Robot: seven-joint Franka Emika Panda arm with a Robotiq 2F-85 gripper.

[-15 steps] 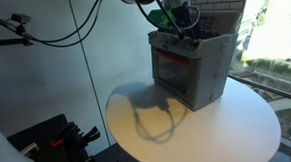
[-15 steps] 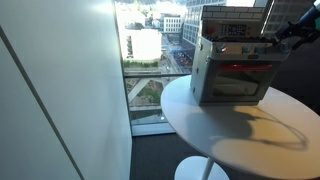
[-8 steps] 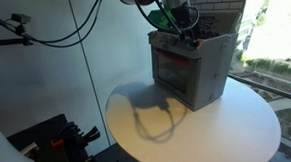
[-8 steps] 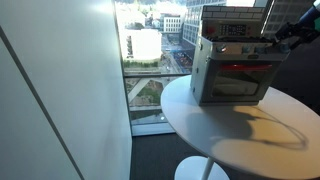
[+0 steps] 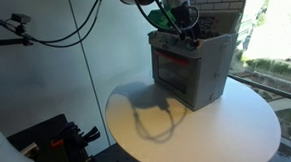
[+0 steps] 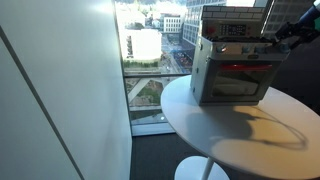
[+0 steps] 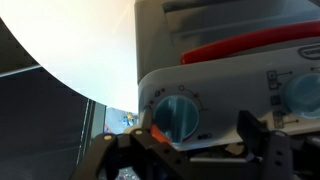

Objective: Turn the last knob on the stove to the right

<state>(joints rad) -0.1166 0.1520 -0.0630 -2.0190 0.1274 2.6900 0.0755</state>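
Observation:
The stove [image 5: 190,67] is a small grey toy oven with a red-trimmed door, standing on a round white table [image 5: 158,130]; it also shows in the other exterior view [image 6: 232,72]. My gripper [image 5: 179,27] hangs at the stove's upper front corner, by the knob row [image 6: 281,36]. In the wrist view the end knob [image 7: 178,115] is a teal disc on the grey panel. My gripper [image 7: 200,138] is open around it. The left finger [image 7: 150,135] sits at the knob's edge; the right finger [image 7: 252,130] stands apart from it.
A second teal knob [image 7: 306,95] shows at the right edge of the wrist view, with the red door trim [image 7: 250,45] beyond. Windows stand close behind the table [image 6: 150,60]. Cables and dark equipment [image 5: 49,141] lie beside the table.

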